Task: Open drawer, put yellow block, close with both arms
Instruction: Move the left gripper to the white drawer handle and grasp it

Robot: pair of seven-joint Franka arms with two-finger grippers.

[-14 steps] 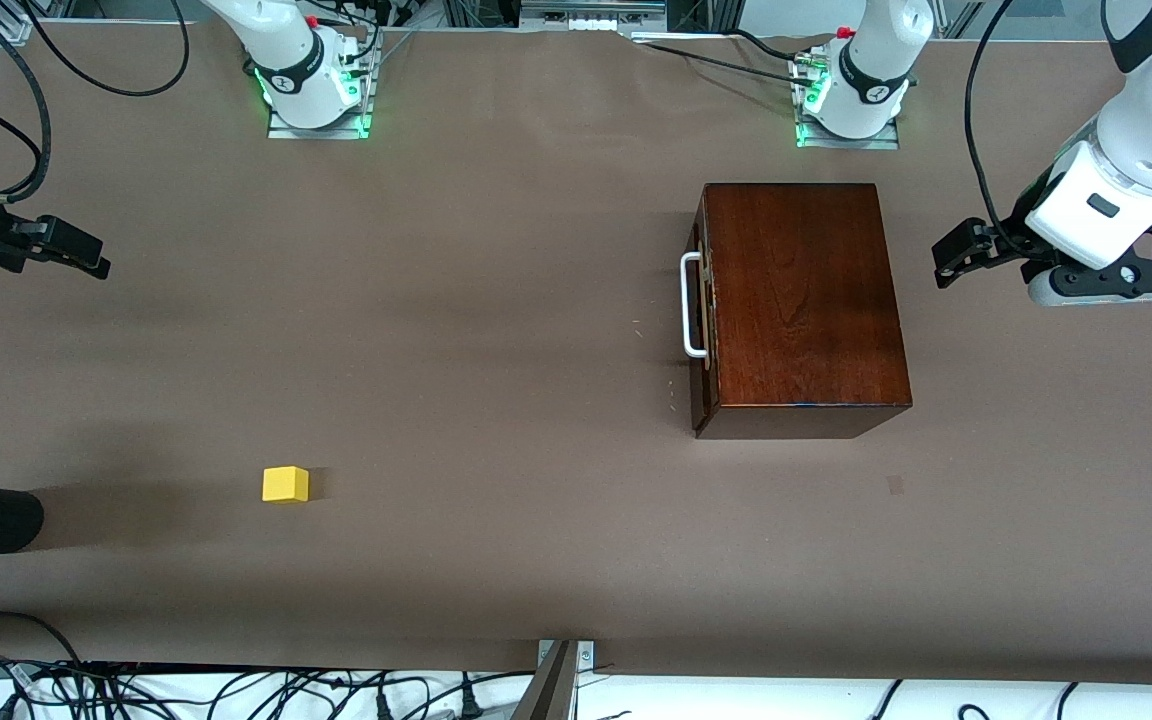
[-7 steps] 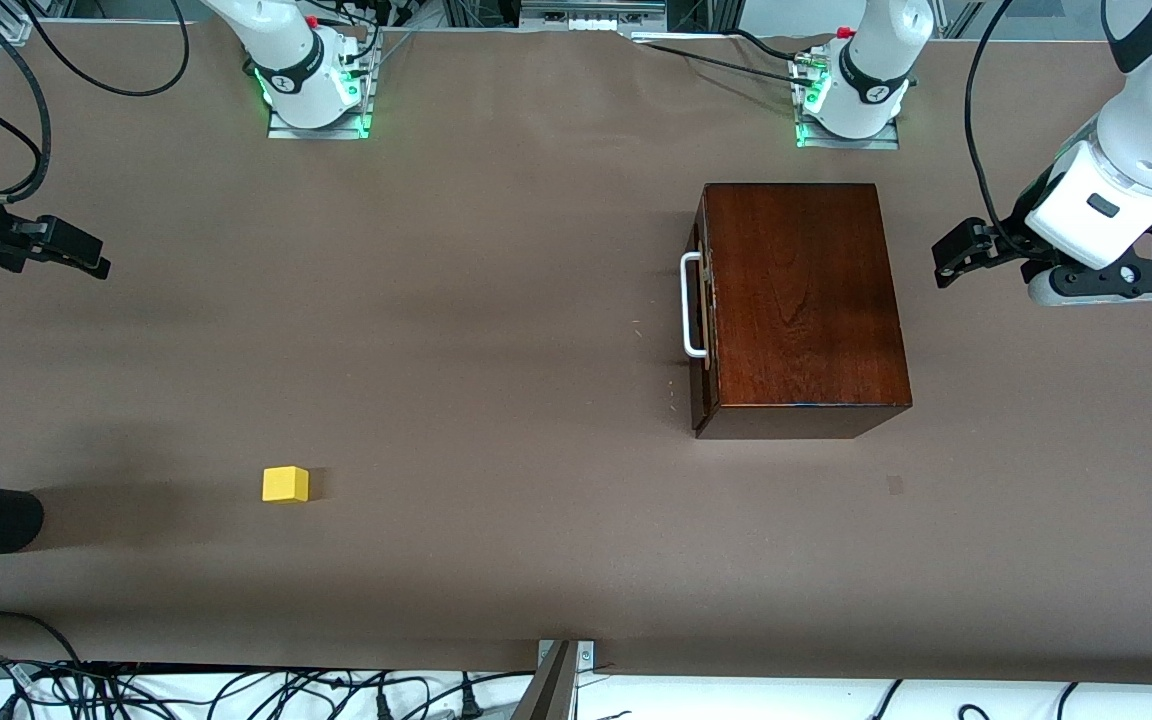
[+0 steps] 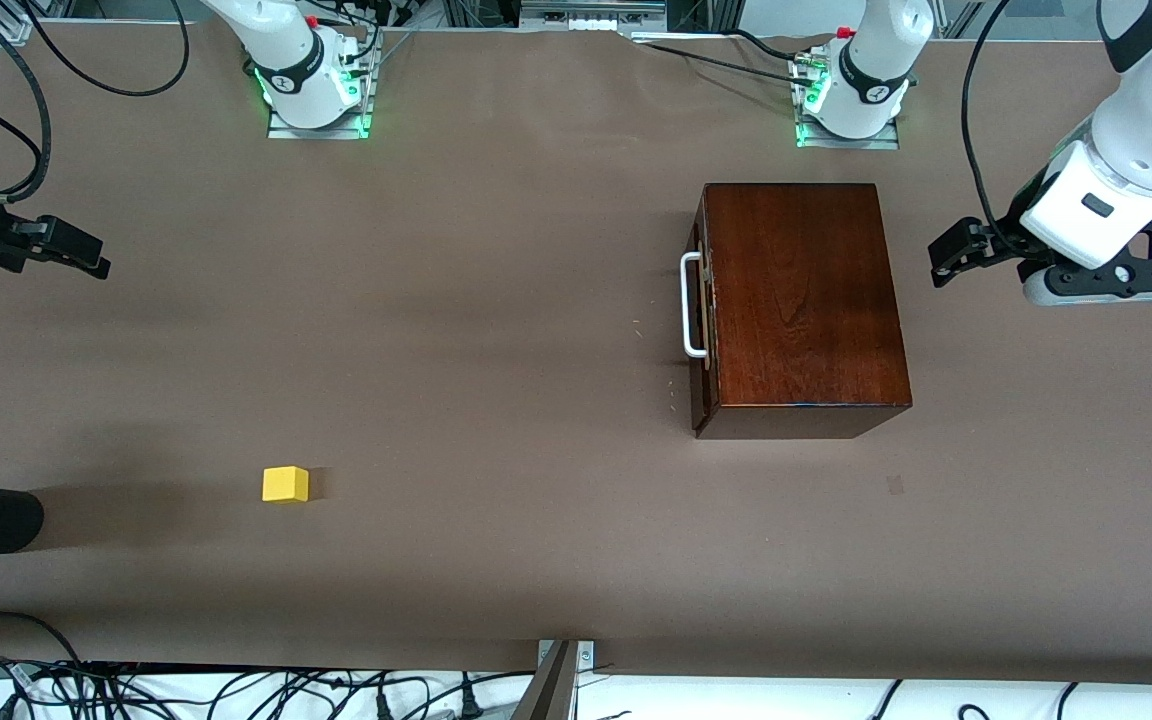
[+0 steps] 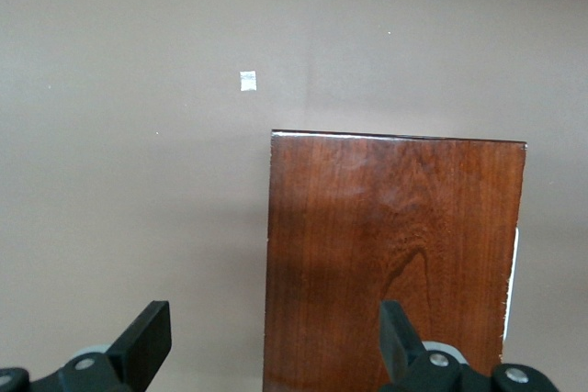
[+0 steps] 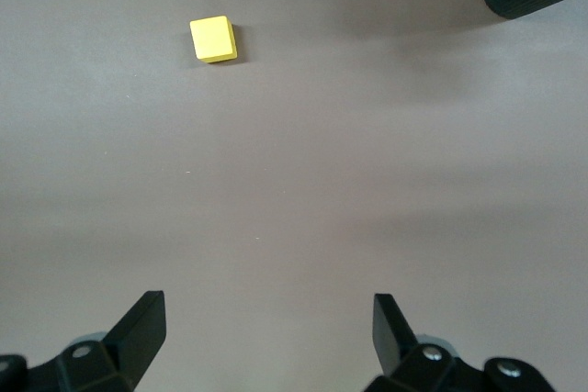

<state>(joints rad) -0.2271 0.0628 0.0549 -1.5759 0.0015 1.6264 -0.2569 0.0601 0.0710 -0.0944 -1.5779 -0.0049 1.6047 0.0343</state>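
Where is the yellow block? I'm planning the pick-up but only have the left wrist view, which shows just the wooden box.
Observer: The yellow block lies on the table toward the right arm's end, nearer the front camera than the box.
Operator: Is the drawer open?
Observer: No, the drawer is shut; its white handle faces the right arm's end.
Operator: And the right gripper?
Observer: The right gripper is open and empty, over the table at its own end, apart from the block.
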